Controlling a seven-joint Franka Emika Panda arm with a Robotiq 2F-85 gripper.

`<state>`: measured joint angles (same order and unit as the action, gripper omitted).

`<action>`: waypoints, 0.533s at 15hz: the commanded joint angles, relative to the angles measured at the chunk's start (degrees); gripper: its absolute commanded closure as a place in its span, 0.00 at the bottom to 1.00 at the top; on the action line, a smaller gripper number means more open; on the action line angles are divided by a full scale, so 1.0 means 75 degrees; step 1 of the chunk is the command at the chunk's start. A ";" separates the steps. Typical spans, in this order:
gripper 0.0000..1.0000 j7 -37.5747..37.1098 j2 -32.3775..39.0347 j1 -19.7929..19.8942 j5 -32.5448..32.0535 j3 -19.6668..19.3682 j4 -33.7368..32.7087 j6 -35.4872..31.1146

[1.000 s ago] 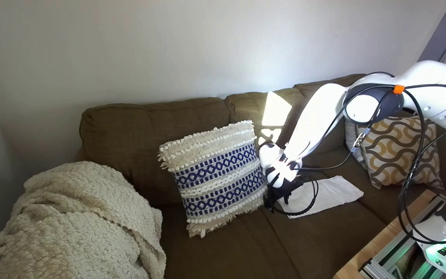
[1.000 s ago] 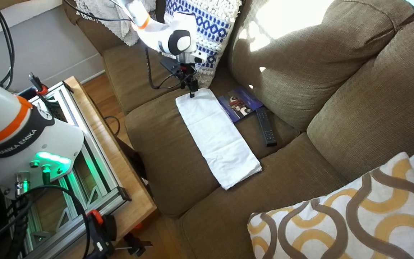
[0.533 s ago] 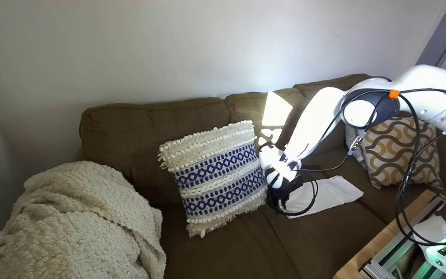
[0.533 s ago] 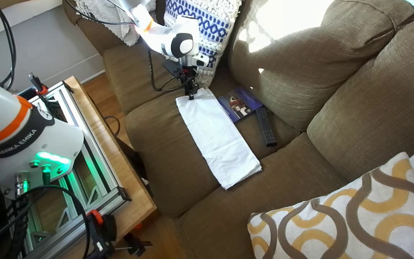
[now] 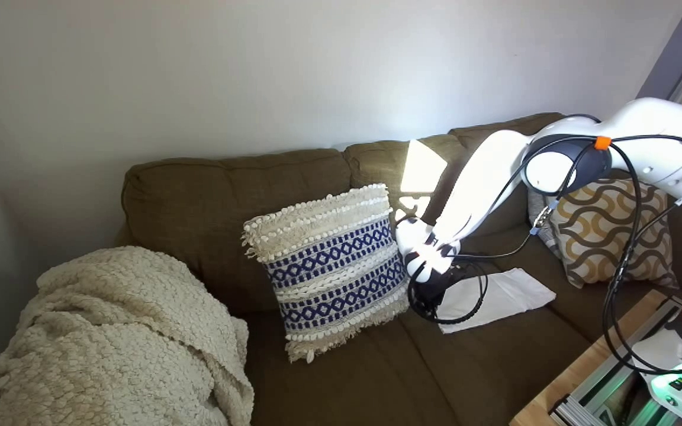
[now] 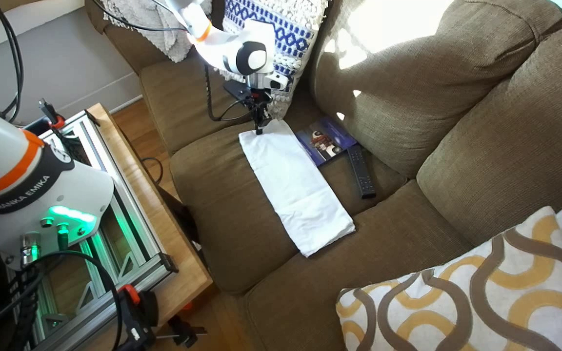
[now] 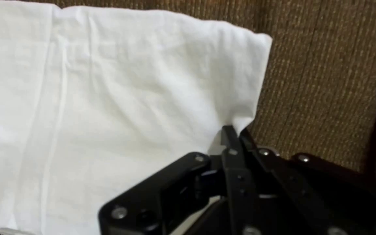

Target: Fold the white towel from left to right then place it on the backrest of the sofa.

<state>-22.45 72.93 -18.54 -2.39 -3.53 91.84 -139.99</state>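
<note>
White towel (image 6: 295, 190), caught in a pinch! At the centre of the frame in an exterior view it is laid out lengthwise on the seat of the sofa (image 6: 227, 214), and in the wrist view, right of centre, a fold at its end is clamped between the closed-up fingers of the pincer (image 7: 237, 131). Outside again, just to its right, a blue booklet (image 6: 326, 140) and a black remote (image 6: 361, 171) are seen; the upper right is filled by the backrest of the sofa (image 6: 505, 112).
</note>
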 commanded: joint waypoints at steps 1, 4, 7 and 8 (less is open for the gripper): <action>0.99 -0.0179 -0.0482 -0.0053 -0.0032 -0.0271 0.0691 -0.0072; 0.99 -0.0352 -0.1076 -0.0174 -0.0106 -0.0427 0.1469 -0.0502; 0.99 -0.0472 -0.1556 -0.0268 -0.0094 -0.0536 0.2175 -0.1163; 0.74 -0.0457 -0.1597 -0.0287 -0.0081 -0.0541 0.2246 -0.1272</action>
<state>-25.12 65.69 -19.63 -2.39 -4.62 101.59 -146.80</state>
